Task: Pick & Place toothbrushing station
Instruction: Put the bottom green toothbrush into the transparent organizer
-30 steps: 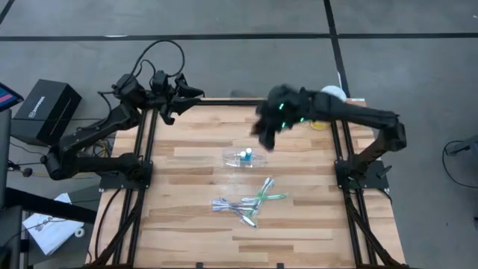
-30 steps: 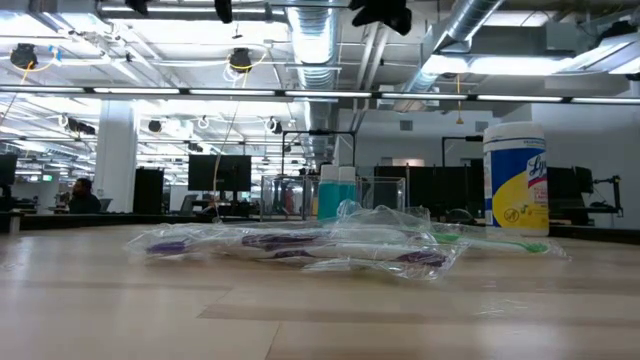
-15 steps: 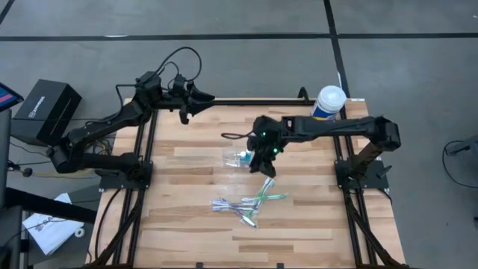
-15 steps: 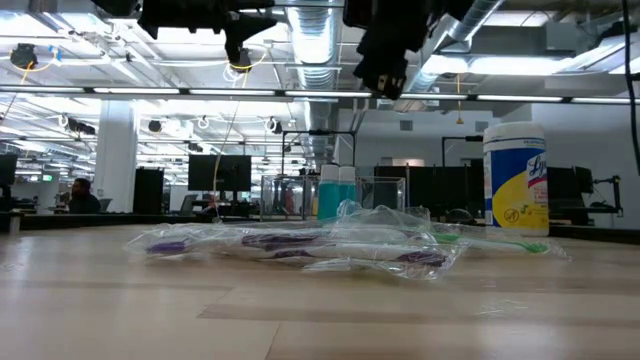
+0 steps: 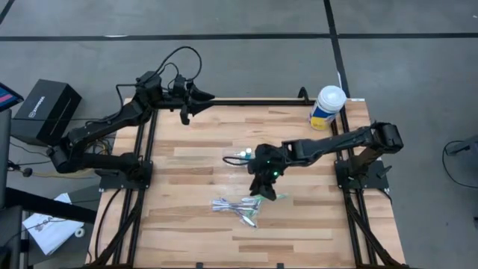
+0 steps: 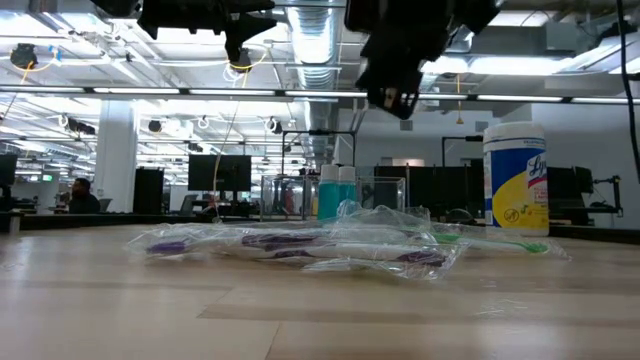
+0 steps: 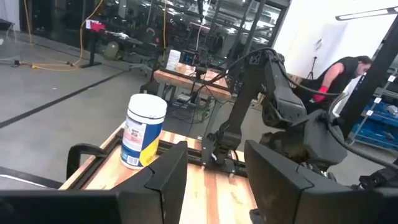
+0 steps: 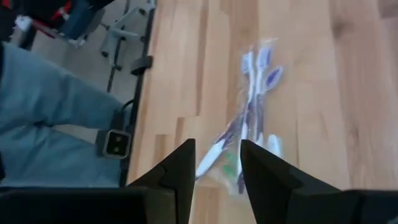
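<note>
We see R gripper [image 5: 266, 188] unclenched, holding nothing, over thin green and purple-white toothbrushes [image 5: 240, 207] mid-table | brushes lie just below/ahead, long axes roughly along its view | R arm nearer; L gripper [image 5: 200, 98] unclenched at far edge.

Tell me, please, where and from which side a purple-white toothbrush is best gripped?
Probably at mid-handle, from straight above. The toothbrushes lie flat on the table in a loose pile, so only their upper sides are free. The right pincer hangs open above them, looking down; closing across a handle seems safest.
</note>
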